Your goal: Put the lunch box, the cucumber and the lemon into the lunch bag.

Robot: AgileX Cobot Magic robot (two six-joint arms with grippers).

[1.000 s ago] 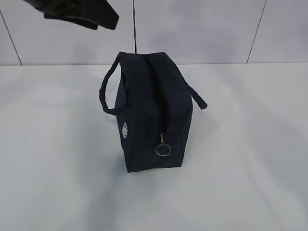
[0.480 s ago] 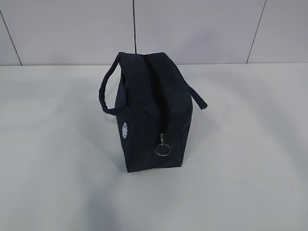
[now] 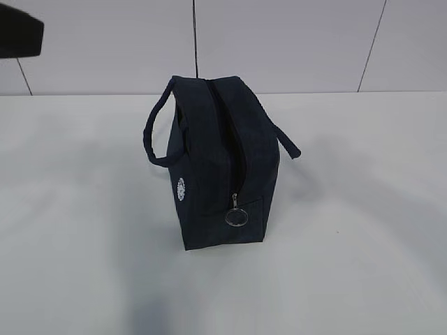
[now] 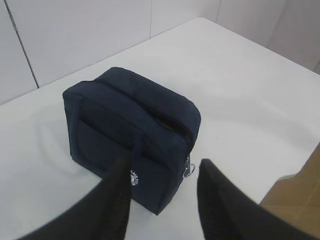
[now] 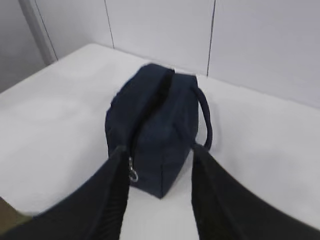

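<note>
The lunch bag (image 4: 131,137) stands on the table (image 4: 240,90) ahead of and below both my hands. Its long axis, the zipper line, runs straight away from my right hand (image 5: 159,167) and slantwise across in front of my left hand (image 4: 161,186). Both hands are spread and hold nothing. The ring pull (image 3: 236,217) hangs at the end nearer my right hand. I see no lunch box, cucumber or lemon; they may already be inside.

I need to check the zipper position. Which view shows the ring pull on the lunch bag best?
The exterior view: the ring pull hangs unobstructed and sharp on the lunch bag's near end. The left wrist view shows only a sliver past the bag's corner; the right wrist view shows it small and blurred.
</note>
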